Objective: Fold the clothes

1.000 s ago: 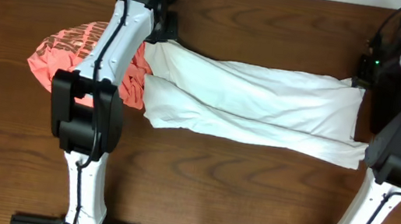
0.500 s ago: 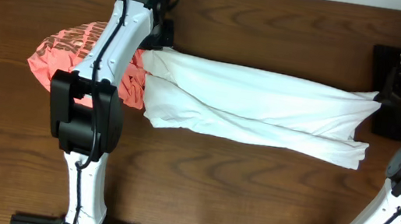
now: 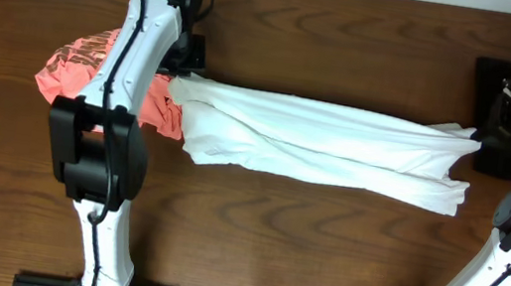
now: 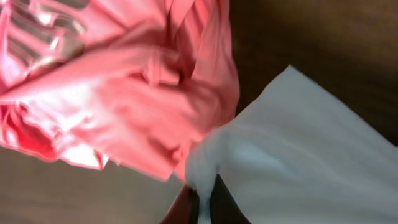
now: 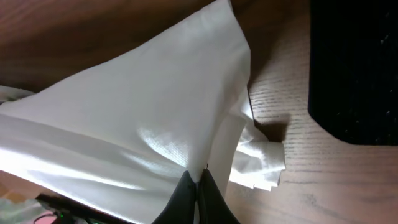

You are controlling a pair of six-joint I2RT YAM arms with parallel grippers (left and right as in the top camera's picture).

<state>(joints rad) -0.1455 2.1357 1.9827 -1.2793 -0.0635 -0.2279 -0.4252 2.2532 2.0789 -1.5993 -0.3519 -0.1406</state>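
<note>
Across the dark wooden table, the white T-shirt is strung out in a long band between my two arms. Its far edge is pulled straight and its looser folds are bunched along the near side.

At the left end it overlaps the coral-pink shirt. That one lies in a crumpled heap, dark lettering up, partly hidden under my left arm.

Over at the right edge sits the black folded garment, flat on the wood, just beside the T-shirt's right end.

Now my left gripper: jaws pinched tight on a corner of white cloth, right at the edge of the pink heap. The fabric runs straight into the closed tips.

My right gripper: same story, jaws clamped together on the opposite end. The cloth fans away from them, and a small rolled bit of hem rests on the wood near the black garment.
</note>
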